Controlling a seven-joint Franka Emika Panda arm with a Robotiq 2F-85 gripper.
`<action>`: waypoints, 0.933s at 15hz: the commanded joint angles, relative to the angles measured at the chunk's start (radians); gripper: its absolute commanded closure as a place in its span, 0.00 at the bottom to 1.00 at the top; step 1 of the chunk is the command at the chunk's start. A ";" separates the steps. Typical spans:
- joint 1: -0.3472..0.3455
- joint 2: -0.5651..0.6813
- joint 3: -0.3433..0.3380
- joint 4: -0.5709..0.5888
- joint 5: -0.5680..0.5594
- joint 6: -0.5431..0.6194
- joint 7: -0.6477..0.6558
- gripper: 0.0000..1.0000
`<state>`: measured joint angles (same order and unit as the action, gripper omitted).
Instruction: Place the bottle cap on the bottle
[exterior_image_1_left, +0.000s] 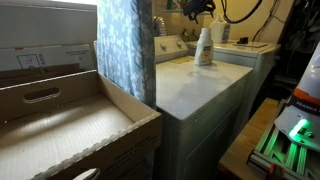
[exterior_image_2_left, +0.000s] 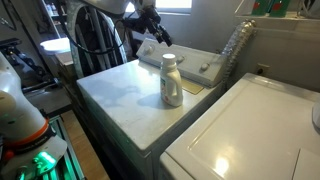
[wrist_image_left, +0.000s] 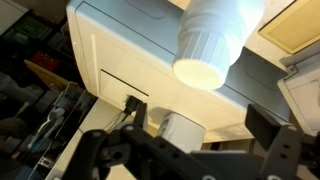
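The white bottle with a yellowish-green label stands upright on the white washer top; it also shows in an exterior view. In the wrist view the bottle's top fills the upper middle, and the ribbed white bottle cap appears to sit on its neck. My gripper hangs above and just behind the bottle, apart from it. In the wrist view its fingers stand wide apart, gripping nothing. A small white cylinder shows between them, farther off; I cannot tell what it is.
A second white machine adjoins the washer. A control panel runs along the back edge behind the bottle. A patterned curtain and a cardboard box stand to one side. Cables hang behind the arm.
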<state>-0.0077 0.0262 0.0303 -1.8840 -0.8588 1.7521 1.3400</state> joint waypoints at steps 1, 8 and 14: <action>-0.009 -0.094 -0.026 -0.043 0.117 0.031 -0.110 0.00; -0.011 -0.199 -0.043 -0.077 0.178 0.080 -0.240 0.00; -0.026 -0.296 -0.046 -0.132 0.234 0.154 -0.268 0.00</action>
<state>-0.0194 -0.1910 -0.0090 -1.9441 -0.6715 1.8522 1.1037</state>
